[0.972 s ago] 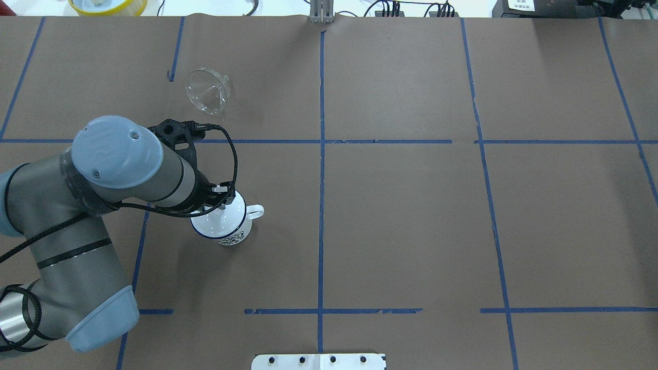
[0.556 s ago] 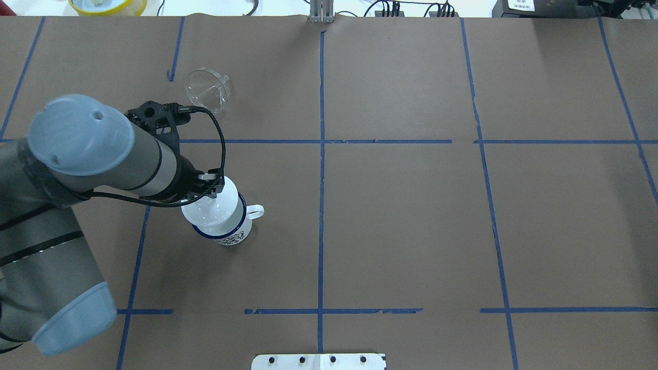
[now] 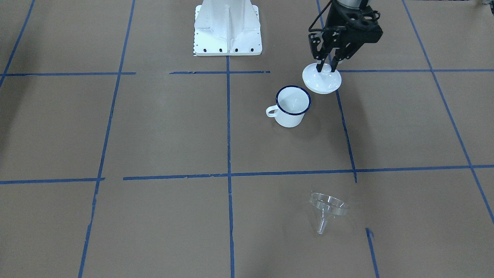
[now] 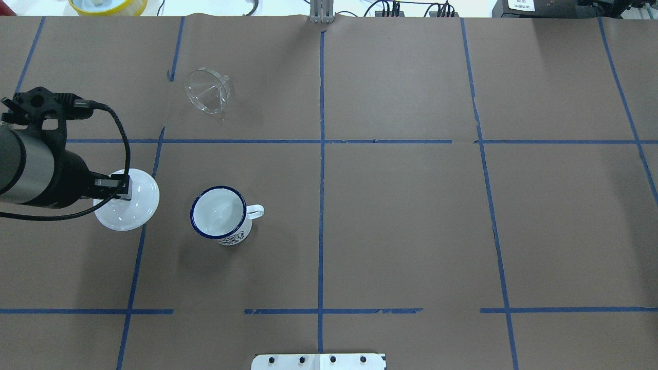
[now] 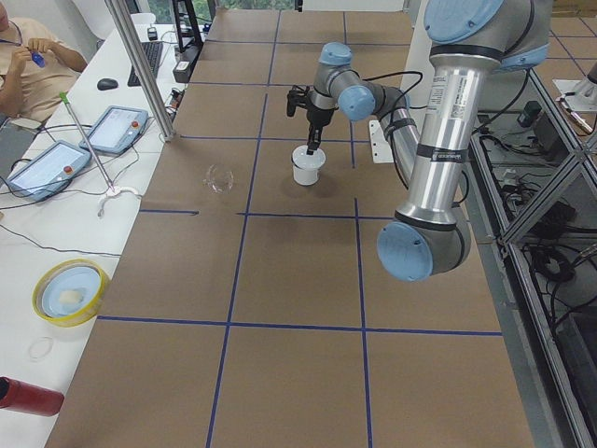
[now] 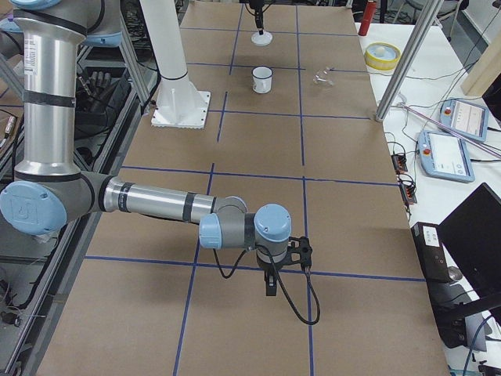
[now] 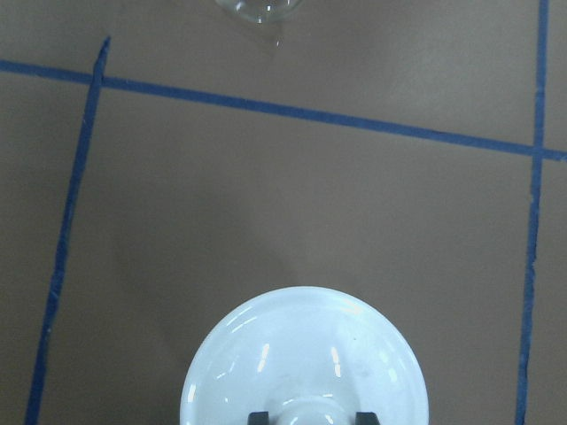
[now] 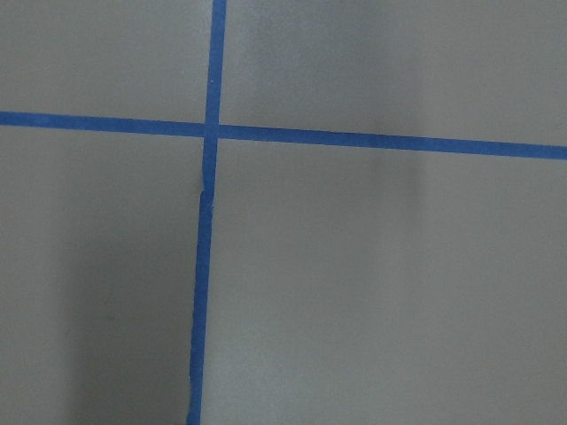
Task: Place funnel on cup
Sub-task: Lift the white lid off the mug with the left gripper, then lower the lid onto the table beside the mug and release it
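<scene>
Your left gripper, clenched on the knob of the lid, has just carried it off the cup, which now stands open for the funnel lying well apart from the cup; whether the right gripper is closed, you cannot tell.

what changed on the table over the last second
The left gripper, shut on the knob of the lid, lifted it off the cup and carried it to the robot's left. It now holds the lid beside the cup, whose mouth is uncovered. The cup and the funnel stayed where they were.
</scene>
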